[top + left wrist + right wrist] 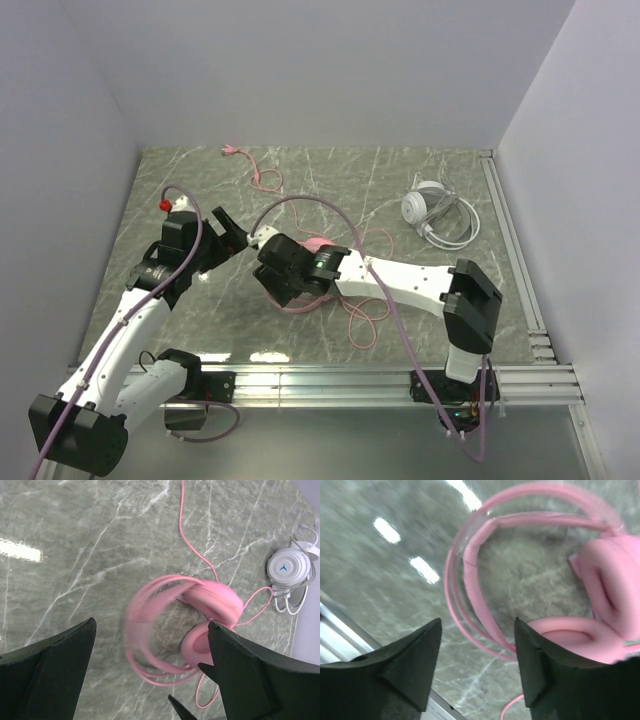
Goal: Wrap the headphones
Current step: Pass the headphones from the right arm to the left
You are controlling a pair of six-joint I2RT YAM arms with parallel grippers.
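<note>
Pink headphones point(212, 602), centre of the top view, blurred beneath my right gripper point(477, 622), whose jaws stand parted with nothing clamped; my left gripper point(151, 626) hangs wide open beside them. Risk: the loose cord point(362, 322), lower centre, could snag a finger and drag the wound loops apart.

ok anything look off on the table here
The pink cord is loose: it sprawls from the pink headphones toward the back, with slack loops at the front. The white headphones at right look tidy, with their cord gathered beside them.
</note>
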